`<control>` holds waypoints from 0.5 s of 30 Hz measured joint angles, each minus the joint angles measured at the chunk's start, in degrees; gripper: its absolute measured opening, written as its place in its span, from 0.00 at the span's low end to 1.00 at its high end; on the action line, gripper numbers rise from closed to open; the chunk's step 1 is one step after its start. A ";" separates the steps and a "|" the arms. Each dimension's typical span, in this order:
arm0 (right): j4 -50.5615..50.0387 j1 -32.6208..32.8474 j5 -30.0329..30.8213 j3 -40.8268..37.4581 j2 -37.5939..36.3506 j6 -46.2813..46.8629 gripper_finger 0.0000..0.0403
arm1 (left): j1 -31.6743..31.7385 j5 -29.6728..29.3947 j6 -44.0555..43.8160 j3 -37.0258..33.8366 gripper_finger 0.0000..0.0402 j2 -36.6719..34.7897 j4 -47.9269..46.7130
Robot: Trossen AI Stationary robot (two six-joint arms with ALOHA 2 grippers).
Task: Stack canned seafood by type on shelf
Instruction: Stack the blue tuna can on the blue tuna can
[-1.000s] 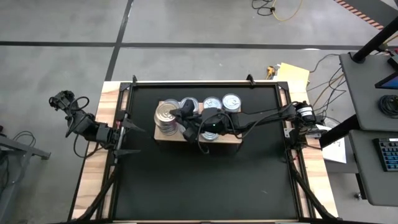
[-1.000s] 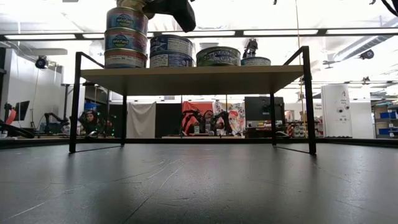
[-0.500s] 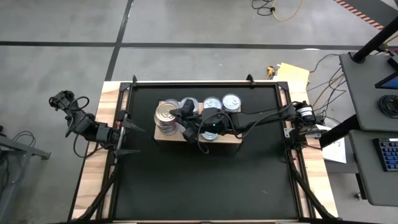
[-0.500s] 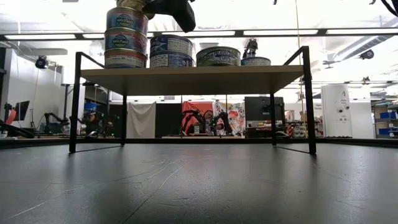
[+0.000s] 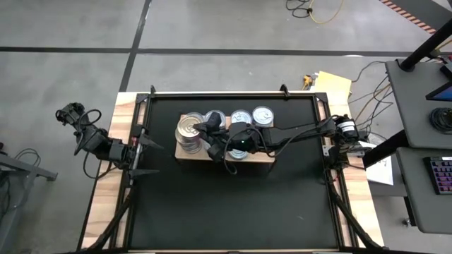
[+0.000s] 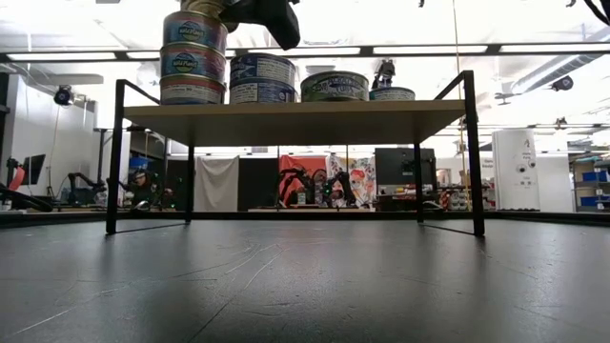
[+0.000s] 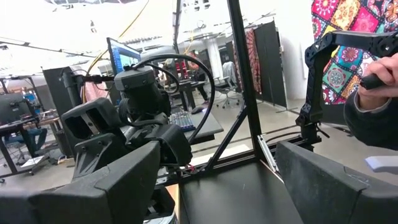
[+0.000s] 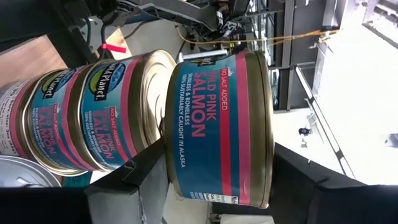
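A big black mat (image 5: 233, 197) covers most of the table, and light wood (image 5: 106, 212) shows along its sides. On the mat stands the shelf (image 6: 295, 122), a flat light-wood board on thin black legs (image 6: 114, 157). From above, the shelf (image 5: 261, 158) sits toward the far side of the mat.

Cans stand in a row on the board. At one end is a tall stack of salmon cans (image 6: 193, 59) with pink and blue labels (the can held above it runs out of the low view). Next to it is a shorter stack (image 6: 262, 78) of two blue cans. Then comes one low can (image 6: 335, 86), and a smaller-looking can (image 6: 392, 93) behind it.
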 joint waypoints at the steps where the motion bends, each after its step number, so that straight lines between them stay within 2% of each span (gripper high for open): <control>1: 0.00 -0.04 0.32 0.00 0.00 0.46 0.52 | 0.00 0.00 -0.02 0.00 0.76 0.00 0.00; 6: 0.09 -0.16 2.34 0.00 0.00 0.72 0.59 | 0.00 0.01 0.26 0.00 0.76 0.00 0.59; 15: -0.35 -0.20 2.34 0.00 0.00 0.70 0.71 | 0.00 0.00 0.37 -0.02 0.76 0.01 0.61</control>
